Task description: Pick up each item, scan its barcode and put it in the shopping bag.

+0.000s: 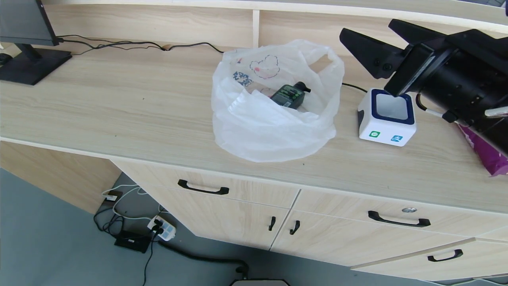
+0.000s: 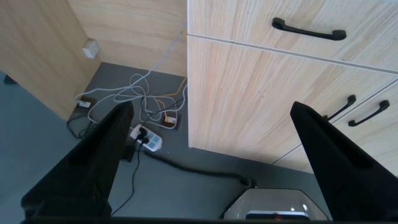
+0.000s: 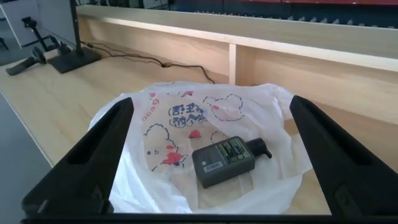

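1. The left gripper (image 2: 212,107) hangs low in front of the cabinet drawers (image 2: 280,93), its fingers spread wide and gripping nothing.
2. A black monitor stand (image 1: 29,63) sits at the far left of the counter (image 1: 119,111), and cables (image 1: 119,44) run along the back edge.
3. The white shopping bag (image 1: 270,131) stands open mid-counter, with a dark pump bottle (image 1: 290,95) lying inside it.
4. The white barcode scanner (image 1: 387,119) sits just beside the bag, on its right.
5. The right gripper (image 1: 369,29) hovers above the scanner, pointed toward the bag, with its fingers parted and empty.
6. A purple packet (image 1: 486,153), perhaps a snack pouch, lies at the far right, partly hidden.
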### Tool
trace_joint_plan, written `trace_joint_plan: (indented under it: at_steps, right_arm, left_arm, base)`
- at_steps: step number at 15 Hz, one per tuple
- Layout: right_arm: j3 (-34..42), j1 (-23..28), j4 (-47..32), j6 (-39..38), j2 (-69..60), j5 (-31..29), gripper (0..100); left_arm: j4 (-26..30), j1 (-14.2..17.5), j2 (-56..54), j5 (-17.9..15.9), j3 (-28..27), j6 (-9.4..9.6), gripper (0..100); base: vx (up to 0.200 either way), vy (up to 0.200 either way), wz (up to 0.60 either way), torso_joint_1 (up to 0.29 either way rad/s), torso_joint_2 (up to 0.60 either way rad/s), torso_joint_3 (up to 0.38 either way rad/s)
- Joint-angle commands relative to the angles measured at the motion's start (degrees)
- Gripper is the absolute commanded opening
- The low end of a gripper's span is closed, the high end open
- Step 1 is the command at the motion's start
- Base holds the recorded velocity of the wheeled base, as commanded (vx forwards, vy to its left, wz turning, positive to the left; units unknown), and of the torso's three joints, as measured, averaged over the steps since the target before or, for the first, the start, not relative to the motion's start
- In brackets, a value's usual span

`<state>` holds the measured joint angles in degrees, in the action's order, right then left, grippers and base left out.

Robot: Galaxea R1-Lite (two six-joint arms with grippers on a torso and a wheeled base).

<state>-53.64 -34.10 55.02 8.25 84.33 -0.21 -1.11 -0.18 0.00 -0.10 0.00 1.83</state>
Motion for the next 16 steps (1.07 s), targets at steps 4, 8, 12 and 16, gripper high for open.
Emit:
trace_joint_plan:
  at_steps: [4,8,12,16]
  right_arm:
    - [2.7,0.0,0.2,-0.1,-0.3,-0.1,100]
    - [2.7,0.0,0.1,-0.1,0.7,2.6,100]
    - [4.1,0.0,0.2,-0.4,0.8,2.5,100]
    - [7.0,0.0,0.3,-0.2,0.6,2.0,100]
  left_arm:
    - [0.1,0.0,0.1,0.0,0.0,0.28,100]
    - [0.1,0.0,0.1,-0.1,0.0,0.19,100]
    - [0.1,0.0,0.1,0.0,0.0,0.19,100]
    - [0.1,0.0,0.1,0.0,0.0,0.02,100]
  base:
    - [0.000,0.000,0.00,0.000,0.00,0.000]
    - [0.000,0.000,-0.45,-0.001,0.00,-0.001]
    - [0.000,0.000,-0.60,0.005,0.00,0.006]
    - [0.000,0.000,-0.30,0.001,0.00,0.002]
